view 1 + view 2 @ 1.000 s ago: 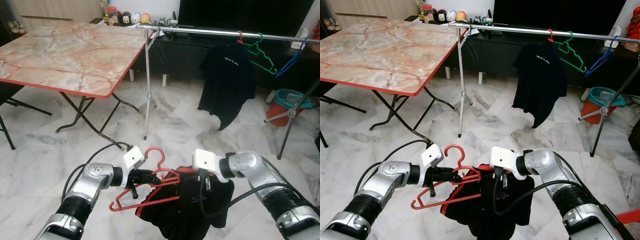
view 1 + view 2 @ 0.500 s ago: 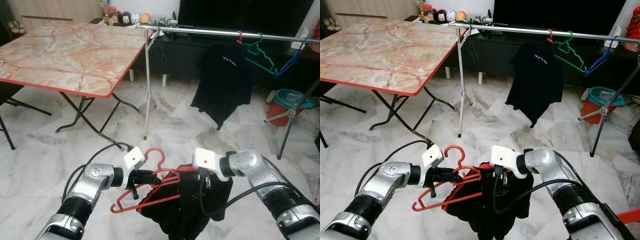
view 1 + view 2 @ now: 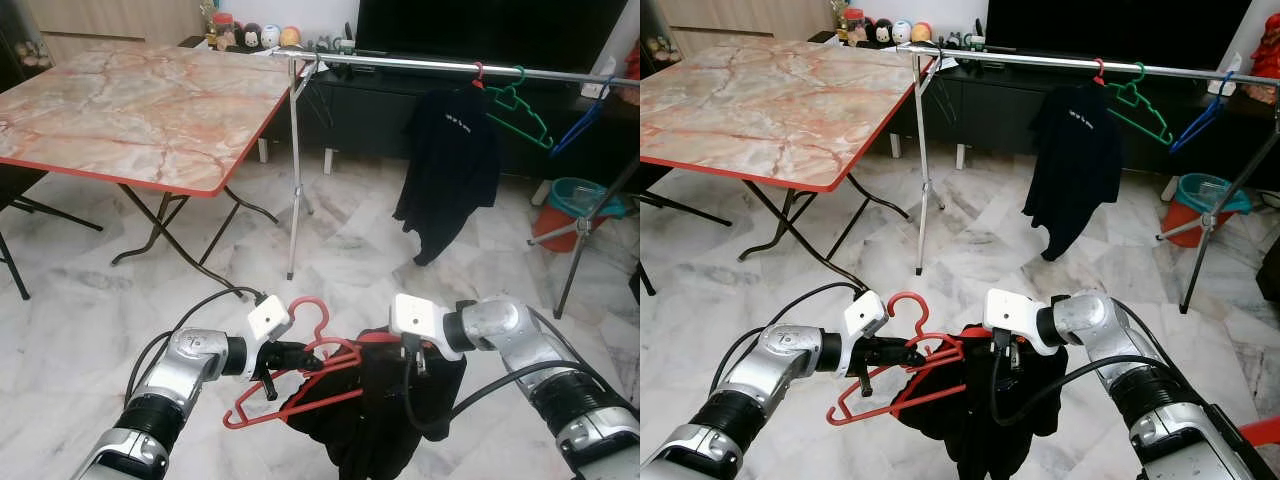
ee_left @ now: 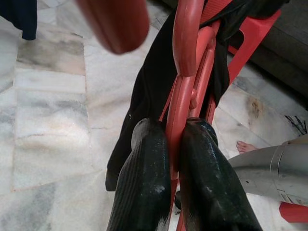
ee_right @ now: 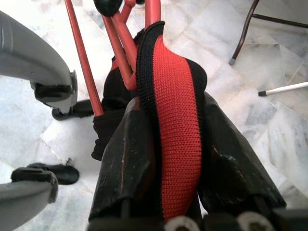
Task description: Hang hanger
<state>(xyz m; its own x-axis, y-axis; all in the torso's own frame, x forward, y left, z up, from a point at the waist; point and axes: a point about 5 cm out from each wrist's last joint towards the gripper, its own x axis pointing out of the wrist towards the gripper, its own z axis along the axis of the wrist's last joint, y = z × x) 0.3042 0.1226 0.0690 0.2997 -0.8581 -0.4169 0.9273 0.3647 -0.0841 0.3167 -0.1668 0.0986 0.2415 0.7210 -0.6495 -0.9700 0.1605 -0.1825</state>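
the robot stands on a marble floor, carrying a red hanger (image 3: 300, 365) with a black shirt (image 3: 375, 420) draped on it, low in front of its body. this looks like the step of putting the shirt on the hanger: only one end of the hanger is inside the shirt. the rail (image 3: 450, 66) runs across the far side of the room, well apart from both arms and higher than them.

the left claw (image 4: 173, 163) is clamped on the hanger's red neck, just below the hook, its two black fingers (image 4: 144, 183) pressed against either side of the plastic. the right claw (image 5: 175, 159) is pinched on the shirt's red-and-black collar band, close beside the hanger's bars.

on the rail already hang a black shirt on a red hanger (image 3: 452, 150), a green hanger (image 3: 520, 108) and a blue hanger (image 3: 578, 120). a desk (image 3: 130, 100) stands to the left.

next, the robot likely needs to let go of the collar with the right claw, and get the hanger's other end into the shirt.
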